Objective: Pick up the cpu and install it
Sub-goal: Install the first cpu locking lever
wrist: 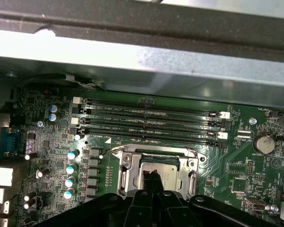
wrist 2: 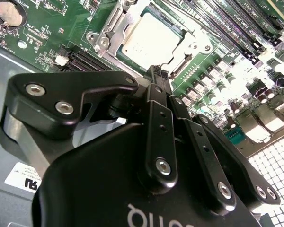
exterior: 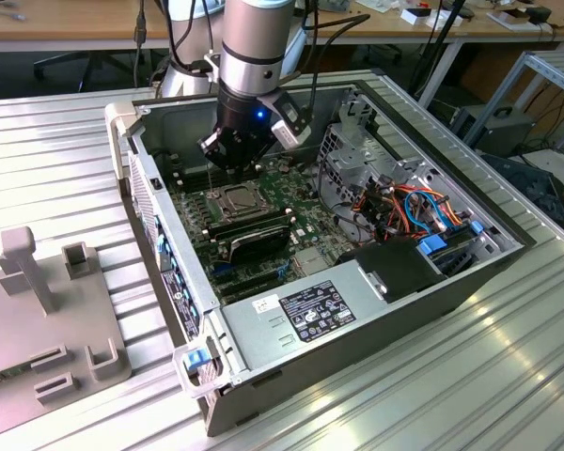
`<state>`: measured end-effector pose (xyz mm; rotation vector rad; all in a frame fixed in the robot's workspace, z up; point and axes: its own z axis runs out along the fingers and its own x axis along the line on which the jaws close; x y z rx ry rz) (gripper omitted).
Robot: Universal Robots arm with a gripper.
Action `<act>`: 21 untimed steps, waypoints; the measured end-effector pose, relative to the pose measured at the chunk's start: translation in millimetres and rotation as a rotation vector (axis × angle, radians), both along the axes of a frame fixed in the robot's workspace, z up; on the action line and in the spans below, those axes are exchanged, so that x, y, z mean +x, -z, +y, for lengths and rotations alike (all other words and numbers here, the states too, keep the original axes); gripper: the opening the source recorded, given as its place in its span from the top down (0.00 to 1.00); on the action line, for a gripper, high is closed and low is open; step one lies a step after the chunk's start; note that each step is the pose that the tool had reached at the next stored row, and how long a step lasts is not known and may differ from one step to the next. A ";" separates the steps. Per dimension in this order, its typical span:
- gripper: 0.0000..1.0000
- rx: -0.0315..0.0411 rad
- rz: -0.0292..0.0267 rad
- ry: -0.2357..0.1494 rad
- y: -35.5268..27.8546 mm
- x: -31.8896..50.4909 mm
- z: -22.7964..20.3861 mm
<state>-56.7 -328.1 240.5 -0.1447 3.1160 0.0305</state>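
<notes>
Silver-grey square cpu [wrist 2: 151, 40] lies flat inside the dark socket with its hinged metal frame [wrist 2: 114, 32] on the green motherboard [wrist 2: 52, 35], seen in both wrist views [wrist: 162, 174]. The black two-fingered gripper [wrist 2: 157, 75] hangs just over the chip's near edge, its fingers [wrist: 151, 182] pressed together with no gap between them and nothing held. Whether the tips touch the metal top cannot be told.

In the exterior view the gripper [exterior: 233, 162] reaches down into the open grey metal computer case [exterior: 357, 329], which lies on its side on a ribbed metal table [exterior: 432, 395]. Inside the case sit the motherboard [exterior: 263, 235] with the socket [exterior: 237, 199] under the gripper, a grey power supply box [exterior: 301, 315] at the near wall, and a bundle of orange, red and blue cables [exterior: 414, 211] toward the exterior view's right. Long black memory slots [wrist: 149, 120] run beside the socket.
</notes>
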 end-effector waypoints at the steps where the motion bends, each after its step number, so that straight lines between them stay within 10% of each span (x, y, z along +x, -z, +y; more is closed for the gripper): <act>1: 0.89 0.0001 -0.0001 0.000 0.0 -0.3 0.0; 21: 0.89 0.0001 0.0000 0.000 0.0 -11.9 0.0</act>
